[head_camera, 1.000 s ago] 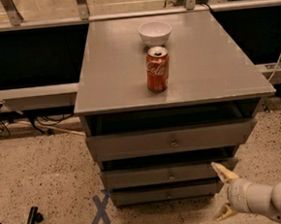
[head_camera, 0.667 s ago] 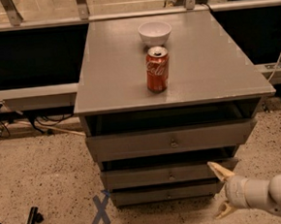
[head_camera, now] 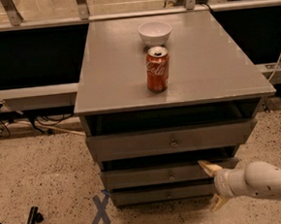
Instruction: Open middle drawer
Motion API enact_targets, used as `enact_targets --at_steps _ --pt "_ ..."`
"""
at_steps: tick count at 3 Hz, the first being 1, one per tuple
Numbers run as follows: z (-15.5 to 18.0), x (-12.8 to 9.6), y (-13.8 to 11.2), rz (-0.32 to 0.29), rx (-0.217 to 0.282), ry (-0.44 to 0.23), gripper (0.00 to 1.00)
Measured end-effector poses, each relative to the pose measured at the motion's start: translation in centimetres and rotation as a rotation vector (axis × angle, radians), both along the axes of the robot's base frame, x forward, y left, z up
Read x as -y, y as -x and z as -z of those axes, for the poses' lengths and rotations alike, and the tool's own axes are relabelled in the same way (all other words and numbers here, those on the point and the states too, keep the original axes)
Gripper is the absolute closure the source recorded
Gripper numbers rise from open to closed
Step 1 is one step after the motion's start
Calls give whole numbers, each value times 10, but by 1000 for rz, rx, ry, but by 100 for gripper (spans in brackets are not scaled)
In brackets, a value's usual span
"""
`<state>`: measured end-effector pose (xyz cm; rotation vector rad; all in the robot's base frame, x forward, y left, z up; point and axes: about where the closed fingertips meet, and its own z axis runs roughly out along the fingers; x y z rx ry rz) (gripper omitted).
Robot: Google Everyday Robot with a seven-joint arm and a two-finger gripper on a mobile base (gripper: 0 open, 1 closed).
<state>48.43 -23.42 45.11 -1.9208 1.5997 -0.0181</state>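
Robot's at the reach-in stage, I'd say: the gripper [head_camera: 213,185] hangs low at the cabinet's front right corner w/ its two fingers [head_camera: 209,167] spread wide, one above the other, nothing between them. To do this bit well it prob. needs to slide left along the drawer fronts until the gap straddles the small round knob [head_camera: 172,176], keep level w/ that knob and not drift up to the top drawer [head_camera: 133,144] or down to the bottom drawer [head_camera: 137,197], then close firmly before pulling straight out; a slanted pull could slip off such a tiny knob. The middle drawer [head_camera: 141,177] sits 2nd of three under the grey top, where a cola can [head_camera: 157,69] and a white bowl [head_camera: 154,32] stand. Relative to the jaws, the drawer's right end is just beside the upper finger, approx. touching, but I can't tell for sure; the knob is off to their left, clearly outside the gap.
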Motion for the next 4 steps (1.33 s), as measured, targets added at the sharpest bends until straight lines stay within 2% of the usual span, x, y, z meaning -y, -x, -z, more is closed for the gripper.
enact_targets --at_steps 1,2,3,4 --pt "22 8 -26 12 -5 4 0" --pt "30 9 -52 20 16 3 0" --pt "40 11 -69 34 20 15 18" --pt "45 13 -71 46 19 15 42"
